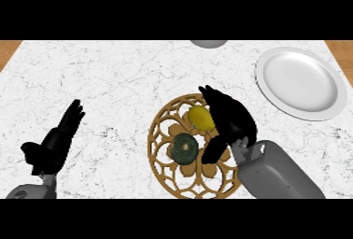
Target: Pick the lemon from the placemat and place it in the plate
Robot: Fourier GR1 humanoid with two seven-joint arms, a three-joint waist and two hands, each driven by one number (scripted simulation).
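A yellow lemon (pixel 199 116) lies on the round gold openwork placemat (pixel 165 154) in the middle of the counter. Beside it on the mat sits a dark green round fruit (pixel 184 149). My right hand (pixel 231 121) is over the mat's right side, just right of the lemon, fingers straight and pointing away, thumb reaching down toward the green fruit. It touches the lemon's right edge or stands very close; it holds nothing. A white plate (pixel 301 83) lies at the far right. At the left my left hand (pixel 56 140) rests open.
A grey rounded object (pixel 208 43) shows partly at the counter's far edge. Wood floor shows at both upper corners beyond the white marble counter (pixel 103 79). My right forearm (pixel 276 172) covers the mat's lower right.
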